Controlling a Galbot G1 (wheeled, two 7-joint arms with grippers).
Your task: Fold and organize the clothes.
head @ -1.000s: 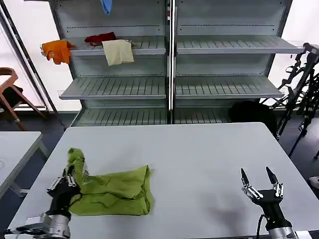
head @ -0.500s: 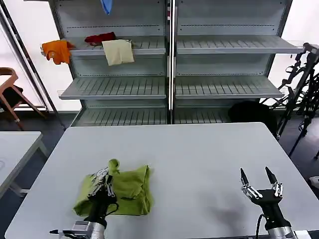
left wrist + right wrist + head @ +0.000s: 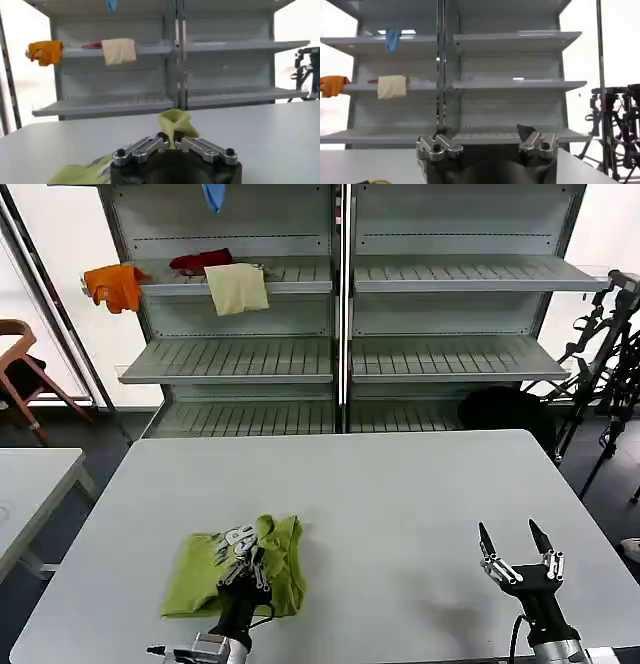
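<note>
The lime-green T-shirt (image 3: pixel 230 569) lies bunched on the white table (image 3: pixel 380 504) at the front left, with part of its white-and-grey print showing on top. My left gripper (image 3: pixel 262 536) is over the shirt's right part, shut on a raised fold of its fabric. In the left wrist view that green fold (image 3: pixel 175 124) sticks up from between the closed fingers of the left gripper (image 3: pixel 171 144). My right gripper (image 3: pixel 517 536) hovers at the table's front right, open and holding nothing, far from the shirt; the right gripper (image 3: pixel 487 142) shows the same in its wrist view.
Grey shelving (image 3: pixel 340 354) stands behind the table, carrying an orange garment (image 3: pixel 113 285), a red cloth (image 3: pixel 200 259), a cream cloth (image 3: pixel 237 287) and a blue cloth (image 3: pixel 212 196). A second table (image 3: pixel 30 484) is at the left, tripods (image 3: pixel 605 354) at the right.
My left gripper has carried the shirt's left edge rightward over the rest, folding it smaller; the print now faces up. The right gripper has hardly moved.
</note>
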